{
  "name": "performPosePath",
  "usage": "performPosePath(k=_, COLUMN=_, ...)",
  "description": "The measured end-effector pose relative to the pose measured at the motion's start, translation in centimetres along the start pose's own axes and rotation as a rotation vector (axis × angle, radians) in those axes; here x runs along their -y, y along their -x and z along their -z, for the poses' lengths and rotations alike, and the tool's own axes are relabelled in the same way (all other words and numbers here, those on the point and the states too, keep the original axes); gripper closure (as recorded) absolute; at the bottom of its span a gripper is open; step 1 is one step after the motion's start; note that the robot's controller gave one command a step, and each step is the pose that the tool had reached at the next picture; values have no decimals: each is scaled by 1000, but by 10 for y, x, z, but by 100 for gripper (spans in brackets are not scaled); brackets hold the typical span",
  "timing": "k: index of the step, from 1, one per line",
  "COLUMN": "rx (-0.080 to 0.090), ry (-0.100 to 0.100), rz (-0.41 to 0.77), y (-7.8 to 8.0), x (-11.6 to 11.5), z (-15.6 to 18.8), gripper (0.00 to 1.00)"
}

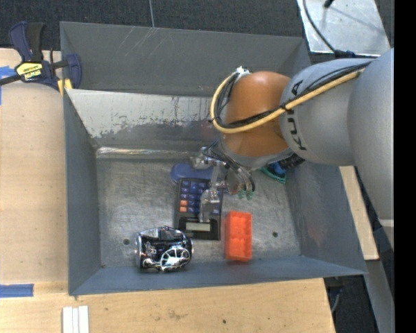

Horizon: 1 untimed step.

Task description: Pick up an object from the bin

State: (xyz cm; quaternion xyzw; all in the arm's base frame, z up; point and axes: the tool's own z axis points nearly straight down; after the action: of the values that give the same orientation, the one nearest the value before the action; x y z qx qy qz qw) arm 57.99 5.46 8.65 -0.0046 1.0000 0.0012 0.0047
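- Since the end effector (211, 201) hangs over the dark keypad slab (190, 203) at the middle of the bin (80, 186), a grasp there seems intended.
- Spread or pressed together: cannot tell.

The one readable mark is black lettering (296, 134) on the grey arm (343, 113) next to its orange cover (256, 113), where the letters "KU" show (the rest bends out of sight), and the keys of the dark keypad device (188, 198) in the bin (83, 207) are too small to read.
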Motion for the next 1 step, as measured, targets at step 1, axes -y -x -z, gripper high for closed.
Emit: performPosePath(k=1, rx=6, ry=-1, rz=54, y=13, x=-2, z=-7, gripper=0)
